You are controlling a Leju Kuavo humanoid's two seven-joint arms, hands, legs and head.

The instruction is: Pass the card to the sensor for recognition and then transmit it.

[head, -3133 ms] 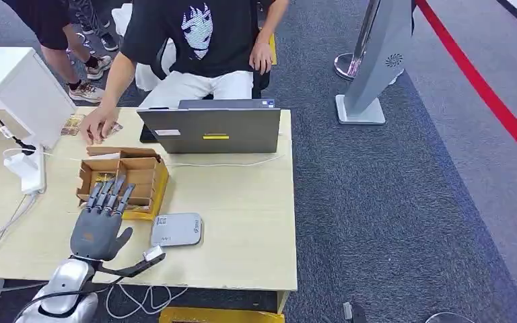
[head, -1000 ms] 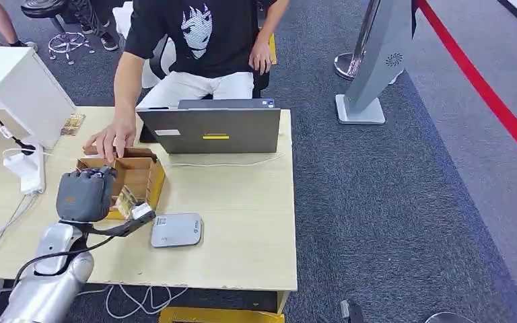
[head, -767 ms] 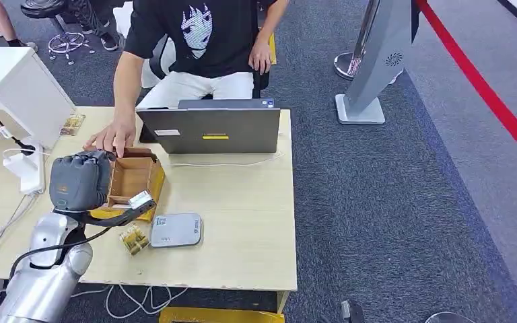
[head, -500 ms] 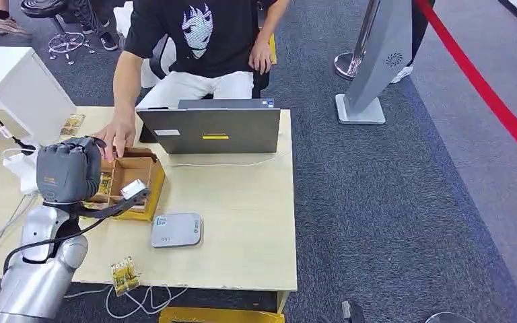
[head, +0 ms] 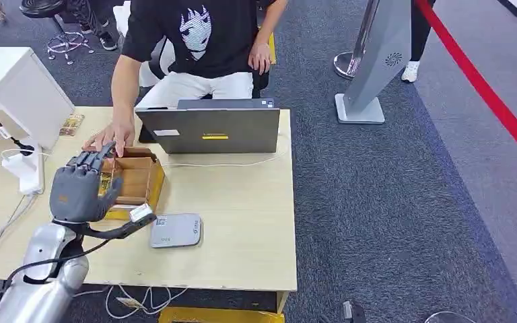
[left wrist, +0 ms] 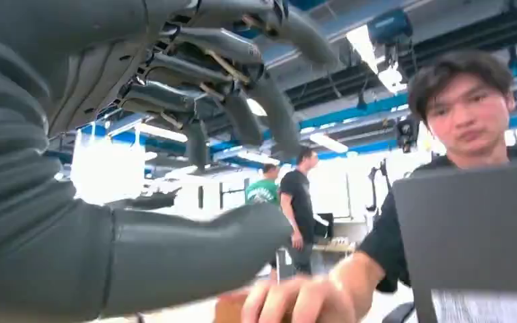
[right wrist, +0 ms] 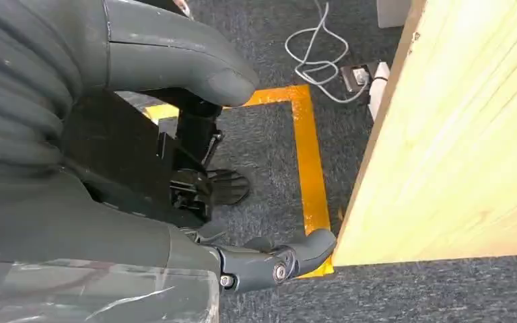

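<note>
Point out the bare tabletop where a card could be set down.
Bare: the wooden table right of the grey sensor, between the laptop and the near edge. Crowded: the far left, where the left hand hovers over the cardboard box beside a person's hand.

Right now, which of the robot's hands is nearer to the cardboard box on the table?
The left. The left hand is raised over the near-left part of the cardboard box, fingers spread. The right hand hangs beside the table edge, above the carpet.
</note>
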